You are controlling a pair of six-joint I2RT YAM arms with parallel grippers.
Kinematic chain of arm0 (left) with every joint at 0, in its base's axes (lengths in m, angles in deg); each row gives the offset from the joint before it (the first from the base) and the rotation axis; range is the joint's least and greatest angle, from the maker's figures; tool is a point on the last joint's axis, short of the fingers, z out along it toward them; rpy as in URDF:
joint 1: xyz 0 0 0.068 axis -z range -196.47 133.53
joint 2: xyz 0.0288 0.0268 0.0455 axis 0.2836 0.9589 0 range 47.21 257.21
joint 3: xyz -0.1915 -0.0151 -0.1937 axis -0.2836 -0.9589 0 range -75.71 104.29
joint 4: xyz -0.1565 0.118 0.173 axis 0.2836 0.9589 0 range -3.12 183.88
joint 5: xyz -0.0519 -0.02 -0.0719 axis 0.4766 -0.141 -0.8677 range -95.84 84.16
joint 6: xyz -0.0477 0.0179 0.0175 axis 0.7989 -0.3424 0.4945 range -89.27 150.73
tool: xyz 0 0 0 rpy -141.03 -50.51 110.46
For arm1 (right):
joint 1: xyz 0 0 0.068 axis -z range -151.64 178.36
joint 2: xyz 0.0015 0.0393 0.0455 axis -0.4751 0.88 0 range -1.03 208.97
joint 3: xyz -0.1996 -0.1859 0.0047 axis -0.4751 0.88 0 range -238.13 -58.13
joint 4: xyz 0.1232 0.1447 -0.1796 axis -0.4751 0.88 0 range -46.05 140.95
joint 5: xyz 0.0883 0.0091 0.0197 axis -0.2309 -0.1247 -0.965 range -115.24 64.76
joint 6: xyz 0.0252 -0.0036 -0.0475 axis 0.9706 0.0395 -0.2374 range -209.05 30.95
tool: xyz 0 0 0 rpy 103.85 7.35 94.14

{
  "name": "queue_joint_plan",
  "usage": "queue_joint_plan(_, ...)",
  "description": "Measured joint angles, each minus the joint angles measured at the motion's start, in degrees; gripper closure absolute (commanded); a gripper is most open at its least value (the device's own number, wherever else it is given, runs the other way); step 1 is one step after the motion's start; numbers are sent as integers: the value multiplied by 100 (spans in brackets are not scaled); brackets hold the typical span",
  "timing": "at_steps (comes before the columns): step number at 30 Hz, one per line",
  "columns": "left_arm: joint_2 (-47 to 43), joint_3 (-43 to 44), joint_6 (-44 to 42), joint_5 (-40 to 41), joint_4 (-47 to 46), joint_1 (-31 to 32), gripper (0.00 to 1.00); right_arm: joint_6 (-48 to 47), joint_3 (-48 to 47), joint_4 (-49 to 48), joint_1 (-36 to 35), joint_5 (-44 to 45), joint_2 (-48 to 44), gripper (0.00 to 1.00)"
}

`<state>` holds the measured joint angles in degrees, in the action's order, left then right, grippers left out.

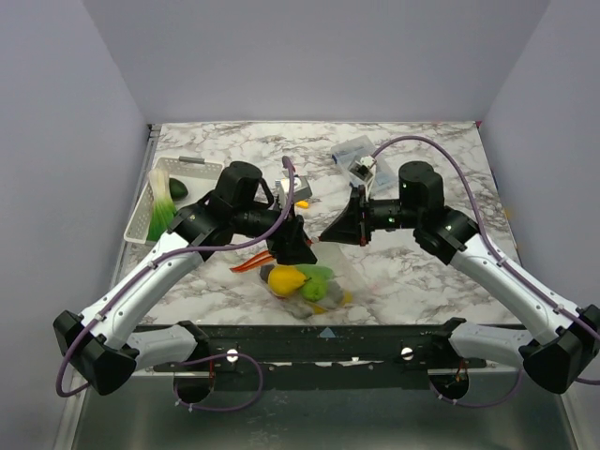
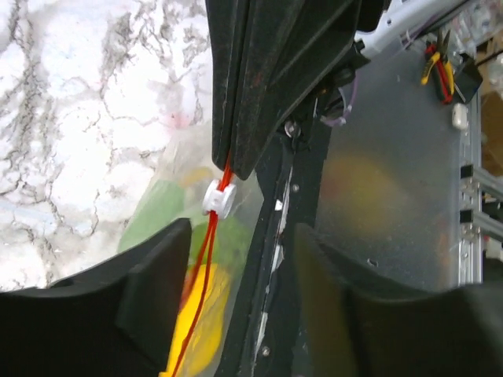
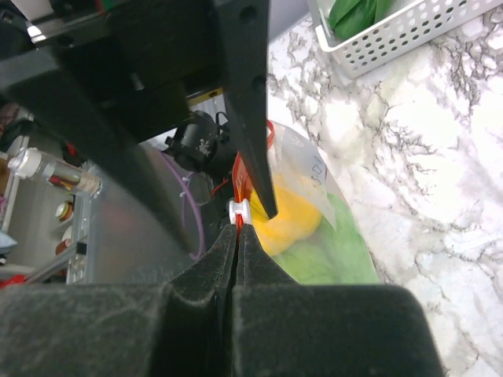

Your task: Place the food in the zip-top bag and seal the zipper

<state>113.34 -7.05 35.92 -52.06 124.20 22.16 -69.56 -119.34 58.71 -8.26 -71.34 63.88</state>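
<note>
The clear zip-top bag (image 1: pixel 342 270) lies near the table's front edge with a yellow food (image 1: pixel 286 279) and a green food (image 1: pixel 316 284) inside. Its orange-red zipper (image 1: pixel 253 263) trails left. My right gripper (image 3: pixel 237 229) is shut on the zipper just behind its white slider (image 3: pixel 239 209); it also shows in the top view (image 1: pixel 326 236). My left gripper (image 2: pixel 240 236) is open, its fingers (image 2: pixel 149 306) on either side of the zipper (image 2: pixel 206 251) below the slider (image 2: pixel 218 196); it also shows in the top view (image 1: pixel 298 246). The yellow (image 3: pixel 302 216) and green (image 3: pixel 338 251) foods show through the bag.
A white slotted basket (image 1: pixel 141 220) at the left holds a dark green food (image 1: pixel 178 190) and a pale green-white one (image 1: pixel 161 202). A flat clear plastic bag with blue edges (image 1: pixel 352 150) lies at the back. A short yellow-orange stick (image 1: pixel 302 193) lies behind the left arm.
</note>
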Motion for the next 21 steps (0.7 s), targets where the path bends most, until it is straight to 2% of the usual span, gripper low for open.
queue_joint_plan(2,-9,0,103,-76,-114,-116,28,-17,0,-162,0,4,61,100)
queue_joint_plan(6,-17,0,321,-103,-326,-348,30,-37,107,-511,0,-4,208,100)
queue_joint_plan(15,2,-68,859,-507,-1049,-782,65,-48,184,-885,0,-131,221,100)
queue_joint_plan(21,52,-136,938,-815,-1237,-782,72,-39,197,-911,0,-131,214,100)
